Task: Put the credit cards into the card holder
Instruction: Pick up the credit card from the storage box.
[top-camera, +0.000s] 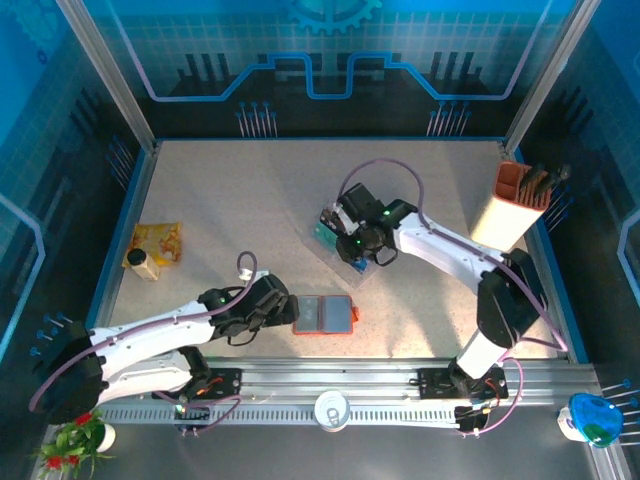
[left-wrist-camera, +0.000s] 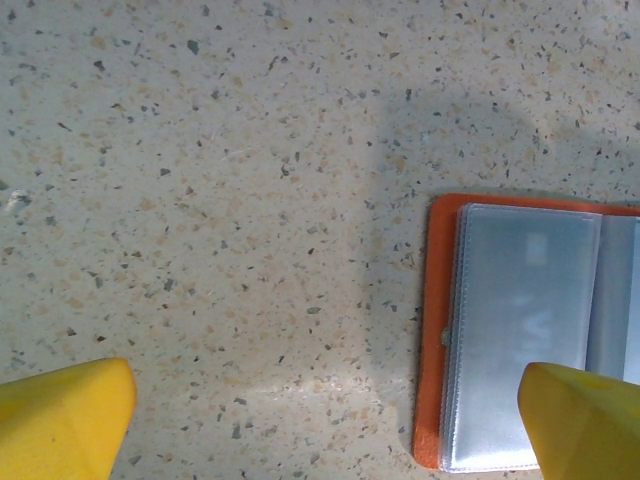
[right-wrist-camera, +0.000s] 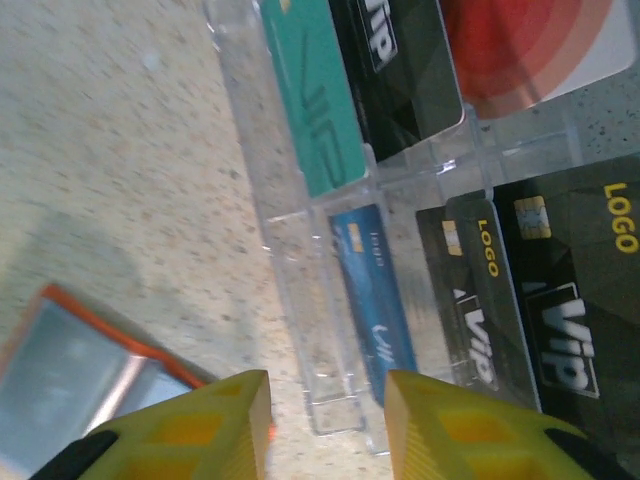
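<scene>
The card holder (top-camera: 325, 314) lies open near the front edge, orange outside with grey-blue sleeves showing. My left gripper (top-camera: 284, 304) sits just left of it, open and low over the table; in the left wrist view (left-wrist-camera: 325, 430) the card holder (left-wrist-camera: 520, 330) reaches past the right fingertip (left-wrist-camera: 585, 420). The credit cards lie in a clear tray (right-wrist-camera: 290, 260): teal (right-wrist-camera: 310, 100), black (right-wrist-camera: 400, 60), red-and-white (right-wrist-camera: 530, 40), blue (right-wrist-camera: 375, 290), and black VIP cards (right-wrist-camera: 560, 290). My right gripper (right-wrist-camera: 325, 410) hovers open over the tray's near edge (top-camera: 345, 245), holding nothing. The card holder's corner (right-wrist-camera: 70, 370) shows at lower left.
A tall orange-and-white box of pens (top-camera: 515, 205) stands at the right edge. A yellow packet with a small bottle (top-camera: 155, 250) lies at the left. A can (top-camera: 331, 410) rests on the front rail. Bare table stretches toward the back.
</scene>
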